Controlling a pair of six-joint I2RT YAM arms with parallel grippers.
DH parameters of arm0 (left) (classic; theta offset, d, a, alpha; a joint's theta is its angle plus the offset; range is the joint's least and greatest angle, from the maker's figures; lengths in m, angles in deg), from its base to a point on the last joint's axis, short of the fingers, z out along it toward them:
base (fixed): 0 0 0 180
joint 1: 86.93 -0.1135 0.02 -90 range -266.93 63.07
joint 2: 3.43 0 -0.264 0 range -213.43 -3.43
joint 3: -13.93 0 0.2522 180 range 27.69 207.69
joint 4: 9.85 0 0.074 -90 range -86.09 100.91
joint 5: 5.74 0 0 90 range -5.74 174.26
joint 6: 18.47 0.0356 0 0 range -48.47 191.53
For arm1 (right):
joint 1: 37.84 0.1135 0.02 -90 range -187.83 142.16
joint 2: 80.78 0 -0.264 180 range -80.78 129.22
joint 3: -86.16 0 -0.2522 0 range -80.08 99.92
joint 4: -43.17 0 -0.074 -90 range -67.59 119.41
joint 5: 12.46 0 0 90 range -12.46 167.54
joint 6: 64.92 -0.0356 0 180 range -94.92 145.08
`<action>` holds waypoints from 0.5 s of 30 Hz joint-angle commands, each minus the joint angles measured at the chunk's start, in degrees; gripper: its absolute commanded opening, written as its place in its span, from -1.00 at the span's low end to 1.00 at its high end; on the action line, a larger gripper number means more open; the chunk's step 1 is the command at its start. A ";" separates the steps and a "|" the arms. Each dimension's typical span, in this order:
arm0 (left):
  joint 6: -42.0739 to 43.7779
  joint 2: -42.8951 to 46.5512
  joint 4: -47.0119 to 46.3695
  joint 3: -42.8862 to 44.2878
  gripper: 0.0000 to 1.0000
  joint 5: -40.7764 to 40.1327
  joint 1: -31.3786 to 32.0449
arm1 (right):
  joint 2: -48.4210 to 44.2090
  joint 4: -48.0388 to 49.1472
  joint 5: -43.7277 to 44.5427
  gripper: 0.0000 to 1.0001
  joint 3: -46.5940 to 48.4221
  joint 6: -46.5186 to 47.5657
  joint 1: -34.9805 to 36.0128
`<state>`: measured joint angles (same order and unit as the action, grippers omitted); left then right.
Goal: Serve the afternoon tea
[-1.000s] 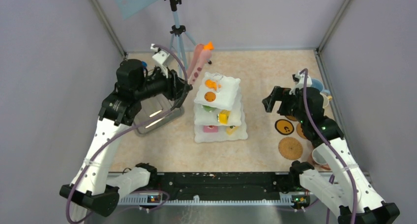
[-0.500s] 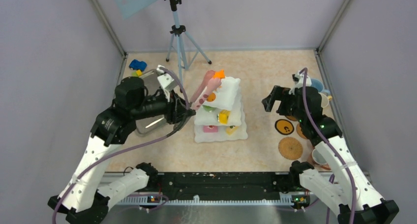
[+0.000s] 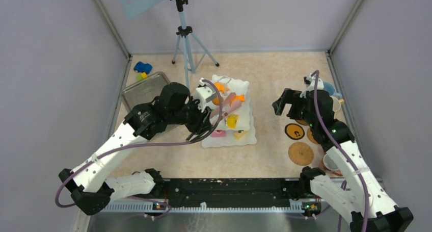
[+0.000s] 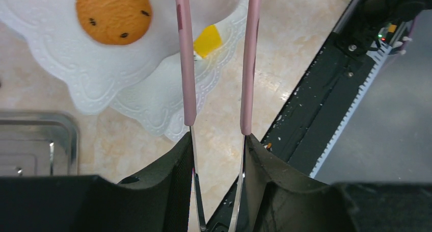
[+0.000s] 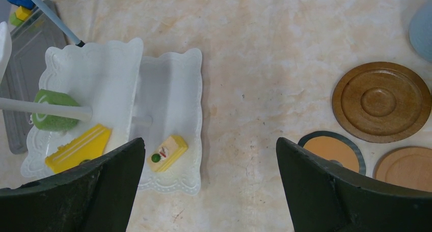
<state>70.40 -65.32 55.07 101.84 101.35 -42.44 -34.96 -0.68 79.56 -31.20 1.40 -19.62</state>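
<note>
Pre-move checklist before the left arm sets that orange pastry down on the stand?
1. Left gripper shut on tongs: ok.
2. Orange pastry at the tong tips: ok.
3. Pastry above the top tier of the stand: ok.
4. Pastry resting on that tier: cannot tell.
5. Right gripper open, apart from the stand: ok.

White scalloped stand, orange dark-speckled biscuit, pink tongs, brown ringed coaster, beige marbled table
</note>
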 commanded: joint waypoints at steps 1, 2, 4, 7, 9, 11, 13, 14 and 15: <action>0.69 1.37 -2.59 2.99 -0.57 -7.30 0.07 | -0.54 0.58 0.96 0.96 1.58 -0.53 0.44; 0.64 1.29 -1.88 2.92 -0.57 -8.31 0.05 | -0.56 0.75 0.86 0.96 1.41 -0.49 0.46; 0.47 0.97 -1.06 2.65 -0.54 -9.00 0.07 | -0.41 1.26 0.80 0.96 1.10 -0.55 0.45; 0.33 0.61 -0.31 2.52 -0.48 -8.14 0.07 | 0.24 1.89 0.36 0.96 0.95 -0.27 0.50; 0.20 0.58 -0.28 2.92 -0.44 -7.84 0.07 | 0.56 2.19 0.27 0.96 0.87 -0.01 0.50; 0.24 0.64 -0.25 3.30 -0.35 -7.81 0.07 | 0.77 2.49 0.21 0.96 0.80 0.13 0.47; 0.31 0.63 -0.27 3.63 -0.26 -7.62 0.07 | 0.75 2.74 0.14 0.96 0.62 0.21 0.45; 0.33 0.58 -0.21 3.66 -0.23 -7.47 0.07 | 0.71 2.86 0.06 0.96 0.53 0.18 0.50; 0.41 0.55 -0.11 3.76 -0.20 -7.44 0.07 | 0.75 2.91 -0.04 0.96 0.39 0.11 0.48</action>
<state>70.40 -65.32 56.34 102.69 93.78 -42.46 -34.19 -0.17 79.69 -31.24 1.42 -19.62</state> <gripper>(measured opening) 0.428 0.980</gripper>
